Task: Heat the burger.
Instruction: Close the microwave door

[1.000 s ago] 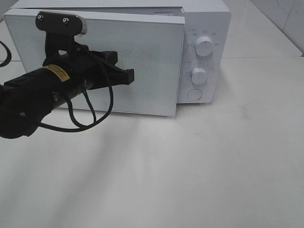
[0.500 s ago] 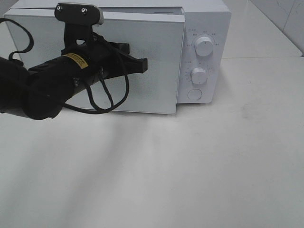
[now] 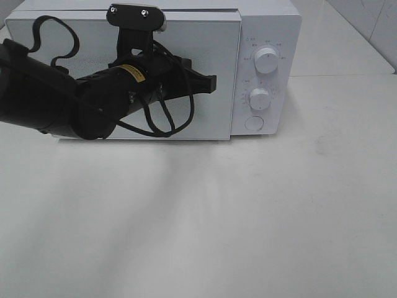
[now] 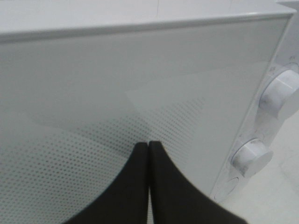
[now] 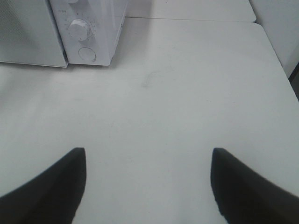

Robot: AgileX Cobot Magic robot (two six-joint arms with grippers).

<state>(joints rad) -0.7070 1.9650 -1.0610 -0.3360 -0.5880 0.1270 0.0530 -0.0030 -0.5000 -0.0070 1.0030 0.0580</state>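
Your left pincer (image 3: 211, 82) has its jaws pressed together, with the tips right at the dotted door (image 3: 214, 43) of the white microwave (image 3: 270, 25); you cannot tell whether they touch it. The door sits about flush beside the two knobs (image 3: 267, 60). Your right pincer (image 5: 148, 153) hangs with its jaws wide apart over the bare desk (image 5: 187, 84), holding nothing, and the burger shows in no view, so its place cannot be told.
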